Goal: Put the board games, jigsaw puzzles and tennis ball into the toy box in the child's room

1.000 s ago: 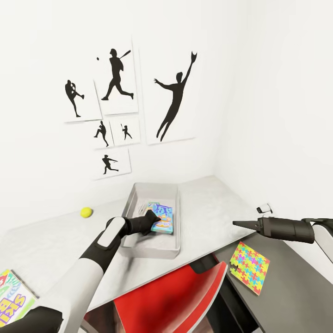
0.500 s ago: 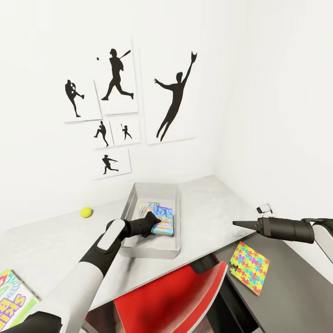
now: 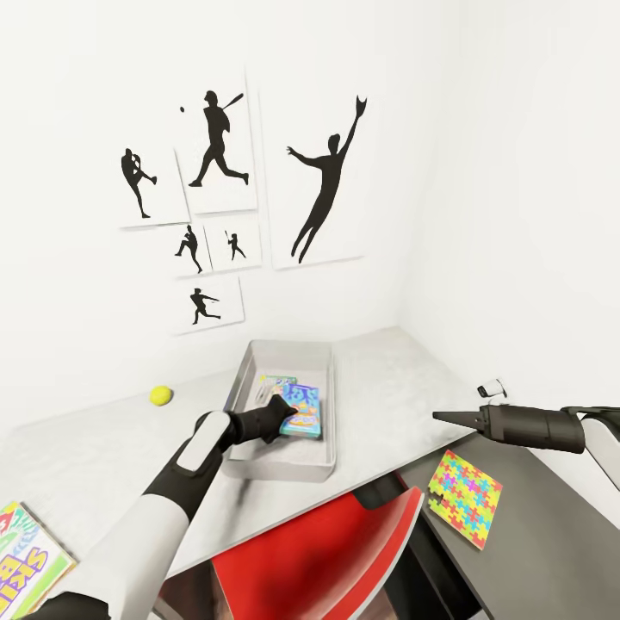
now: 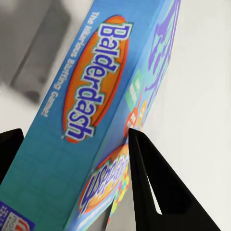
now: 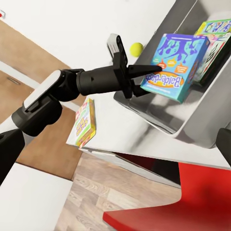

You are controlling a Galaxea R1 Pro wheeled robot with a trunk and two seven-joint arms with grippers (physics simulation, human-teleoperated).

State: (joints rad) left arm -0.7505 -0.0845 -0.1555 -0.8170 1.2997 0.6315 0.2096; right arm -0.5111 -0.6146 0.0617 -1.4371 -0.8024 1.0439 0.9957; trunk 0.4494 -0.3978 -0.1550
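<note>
Left gripper [image 3: 288, 405]: black, two fingers, at the end of a white-and-black arm reaching forward from the near left over the table [image 3: 103, 456] into the toy box [image 3: 284, 465]. Fingers closed onto the left edge of a blue Balderdash board game [image 3: 301, 408]; in the left wrist view one black fingertip [image 4: 149, 183] lies against the box's side and the other stands at its opposite face. In the right wrist view the game sits tilted, near edge raised off the tray floor.
Second board game [image 3: 274, 381]: lying in the toy box just beyond the first, partly covered by it.
Right gripper [image 3: 448, 418]: arm held level from the right, above the table's right end; fingers drawn to a narrow point, holding nothing.
Tennis ball [image 3: 160, 395]: on the table, left of the toy box, apart from it.
Jigsaw puzzle [image 3: 465, 497]: flat on the lower dark section, near right.
Large yellow-green board game [image 3: 26, 560]: at the table's near left edge.
Red chair [image 3: 327, 551]: below the table's near edge.
</note>
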